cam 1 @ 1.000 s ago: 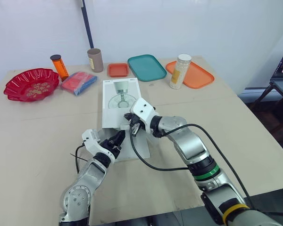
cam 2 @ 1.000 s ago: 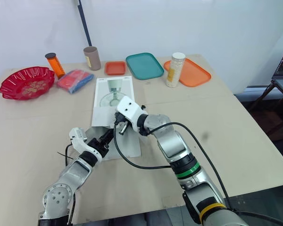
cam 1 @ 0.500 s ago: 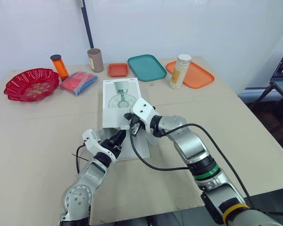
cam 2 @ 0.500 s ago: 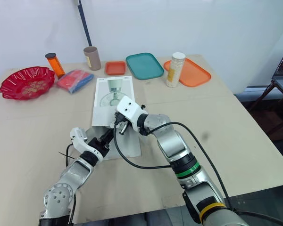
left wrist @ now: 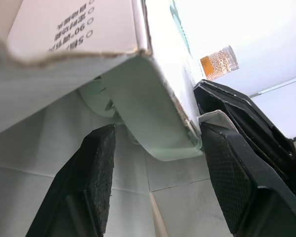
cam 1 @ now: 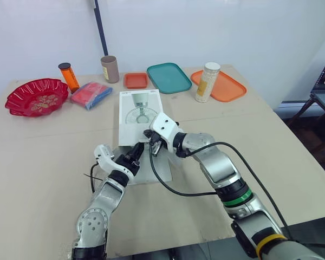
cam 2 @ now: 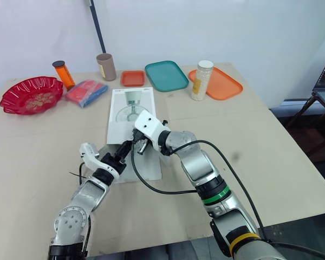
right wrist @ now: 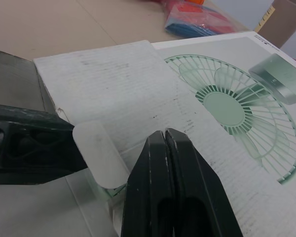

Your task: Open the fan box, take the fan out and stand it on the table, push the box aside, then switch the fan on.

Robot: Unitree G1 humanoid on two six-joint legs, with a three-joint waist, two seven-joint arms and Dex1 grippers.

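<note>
White cardboard fan box with a green fan picture on its lid is lying flat on the beige table, about in the middle. Its long axis runs straight away from the robot. The end nearest the robot is the open one, with a rounded white tuck flap sticking out of it.

What the next move hangs on, I'd say, is that the flap sits just outside the left gripper fingers. They're spread wide, both on the same side of it, closed on nothing. That arm comes in along the box's long axis from the near-left, so it's the one nearer the opening. Something pale green shows in the gap under the flap, and my guess is that's the fan, not yet out.

The right gripper is over the near end of the lid with its two black fingers pressed together, nothing between them. I can't tell if the tips actually touch the card.

As for writing, there are lines of small grey print on the lid and on the box's side. I can make out what looks like "90°" on the side, and the rest is too small to read. No brand name that I can read.
</note>
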